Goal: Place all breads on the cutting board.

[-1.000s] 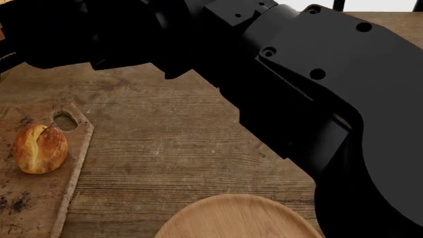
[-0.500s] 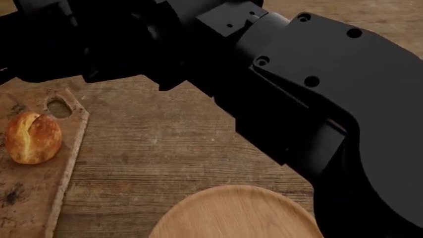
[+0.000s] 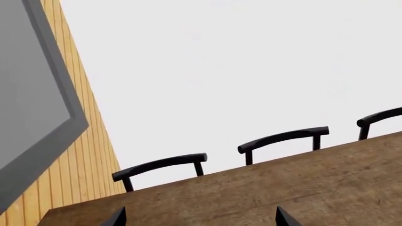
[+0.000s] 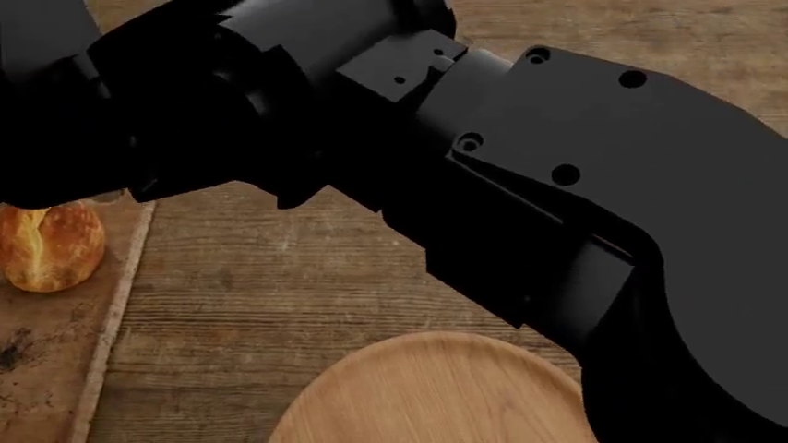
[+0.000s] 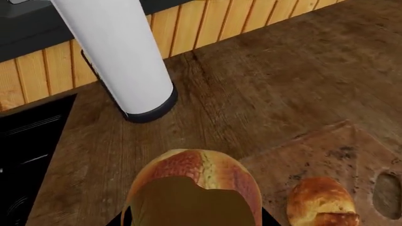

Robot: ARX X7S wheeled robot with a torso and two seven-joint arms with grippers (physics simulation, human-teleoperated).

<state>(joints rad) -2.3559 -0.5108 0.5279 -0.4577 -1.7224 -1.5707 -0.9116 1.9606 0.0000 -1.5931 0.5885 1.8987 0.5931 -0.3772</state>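
two breads show up here. one golden roll [image 4: 50,245] lies on the cutting board [image 4: 43,369] at the left side of the head view, partly hidden under the big black right arm [image 4: 530,185]. the right wrist view shows the same golden roll [image 5: 321,201] on the board [image 5: 333,150], close to the board's oval hole [image 5: 387,194].

the other bread is the darker roll [image 5: 195,181]. it sits right up against the right tool's camera, with the tool's dark edges just showing on both sides of it, so the right tool looks clamped on this roll. the tool's tips are hidden behind the bread. the darker roll hangs over the brown wooden surface [image 5: 264,84], just beside the board's edge, and i cannot tell if it touches anything below.

a white round post [image 5: 119,61] stands on the surface farther off.

a light wooden plate [image 4: 431,392] lies near the bottom of the head view, well apart from the board.

the left tool [image 3: 197,217] shows only two dark tips, spread apart, with nothing between them. past them are the surface and some black chairs [image 3: 285,139].
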